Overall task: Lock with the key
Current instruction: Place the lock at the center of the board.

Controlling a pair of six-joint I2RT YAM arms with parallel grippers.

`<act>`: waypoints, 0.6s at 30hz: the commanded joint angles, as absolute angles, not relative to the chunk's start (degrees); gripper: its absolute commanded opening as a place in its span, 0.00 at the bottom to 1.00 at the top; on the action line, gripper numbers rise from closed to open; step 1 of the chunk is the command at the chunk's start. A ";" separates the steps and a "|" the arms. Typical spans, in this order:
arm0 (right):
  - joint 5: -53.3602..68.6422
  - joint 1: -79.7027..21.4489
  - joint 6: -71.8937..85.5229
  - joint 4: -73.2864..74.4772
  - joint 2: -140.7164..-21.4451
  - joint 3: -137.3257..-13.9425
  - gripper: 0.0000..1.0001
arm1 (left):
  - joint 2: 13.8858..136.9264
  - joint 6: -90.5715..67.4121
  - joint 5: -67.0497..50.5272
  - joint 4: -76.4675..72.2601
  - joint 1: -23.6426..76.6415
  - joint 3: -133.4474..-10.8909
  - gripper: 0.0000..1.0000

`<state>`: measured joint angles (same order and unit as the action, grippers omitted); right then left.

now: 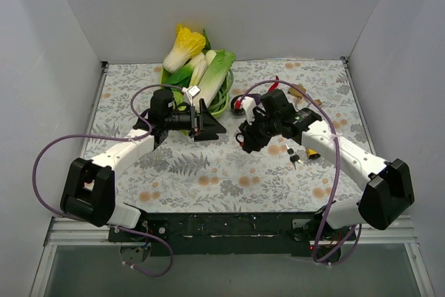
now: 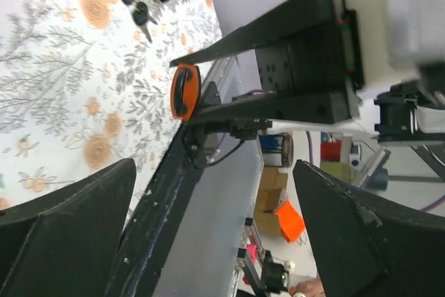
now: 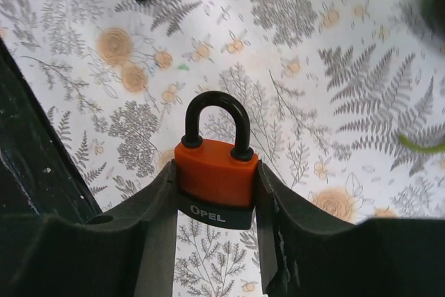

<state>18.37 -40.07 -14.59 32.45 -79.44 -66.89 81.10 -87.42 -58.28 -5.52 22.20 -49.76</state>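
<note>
An orange padlock [image 3: 214, 173] with a black shackle and a black "OPEL" base is clamped upright between my right gripper's [image 3: 215, 196] fingers, above the flowered tablecloth. It also shows in the left wrist view [image 2: 184, 92]. The keys [image 1: 293, 157] beside a yellow padlock [image 1: 311, 152] lie on the table right of my right gripper [image 1: 246, 141]; they show in the left wrist view too [image 2: 133, 3]. My left gripper [image 1: 204, 125] is open and empty, its fingers [image 2: 354, 227] spread wide and pointing at the right gripper from the left.
A green bowl [image 1: 221, 104] with bok choy and other greens [image 1: 191, 57] stands at the back centre, just behind the left gripper. A dark object [image 1: 238, 105] lies beside it. White walls enclose the table on three sides.
</note>
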 commanded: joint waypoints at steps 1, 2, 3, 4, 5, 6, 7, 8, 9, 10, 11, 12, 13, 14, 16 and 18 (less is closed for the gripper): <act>19.34 -33.34 -9.94 31.73 -76.55 -62.50 0.01 | 76.73 -82.36 -55.20 -0.53 19.34 -51.07 0.98; 19.25 -32.01 -8.45 32.08 -76.47 -61.45 0.01 | 76.03 -80.87 -53.54 1.39 18.64 -51.06 0.98; 18.73 -30.69 -7.48 32.17 -76.46 -58.91 0.01 | 75.16 -79.73 -52.74 2.10 18.46 -51.41 0.98; 18.37 -28.41 -6.69 32.17 -76.55 -57.93 0.01 | 74.80 -79.02 -52.21 2.63 18.37 -51.59 0.98; 18.02 -27.34 -4.94 32.17 -76.73 -56.79 0.01 | 74.45 -77.97 -51.42 3.59 18.20 -51.68 0.98; 17.32 -26.29 -4.14 32.17 -77.16 -55.21 0.01 | 74.18 -77.70 -51.24 3.86 18.11 -51.85 0.98; 16.97 -24.71 -3.35 32.25 -77.60 -54.50 0.01 | 73.92 -77.52 -51.07 4.22 17.93 -51.77 0.98; 16.70 -23.91 -2.38 32.08 -77.96 -53.97 0.01 | 73.83 -77.35 -51.06 4.31 17.58 -51.59 0.98; 16.53 -22.69 -0.89 31.56 -78.83 -53.18 0.01 | 73.74 -77.43 -51.24 4.22 17.32 -51.50 0.98; 16.61 -22.15 -0.44 31.29 -79.27 -52.83 0.01 | 73.65 -77.34 -51.41 4.22 17.23 -51.33 0.98; 16.44 -21.80 0.34 30.77 -79.71 -52.47 0.01 | 73.57 -77.26 -51.50 4.22 17.05 -51.33 0.98; 16.09 -21.54 2.44 29.28 -80.41 -52.04 0.01 | 73.56 -77.08 -51.50 4.48 16.96 -51.24 0.98; 16.08 -20.92 3.07 28.48 -80.77 -51.42 0.01 | 73.56 -77.08 -51.59 4.40 16.88 -51.07 0.98; 15.91 -20.66 3.86 27.61 -81.21 -51.07 0.01 | 73.48 -77.08 -51.77 4.31 16.70 -51.06 0.98; 15.30 -20.04 5.96 25.84 -82.70 -50.45 0.01 | 73.48 -76.99 -52.12 4.39 16.79 -50.98 0.98; 14.68 -19.43 7.73 25.32 -84.54 -50.19 0.01 | 73.48 -76.91 -52.12 4.57 16.70 -51.06 0.98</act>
<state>15.14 -20.49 2.15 30.06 -82.30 -50.52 75.64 -78.35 -52.14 3.57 17.15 -49.78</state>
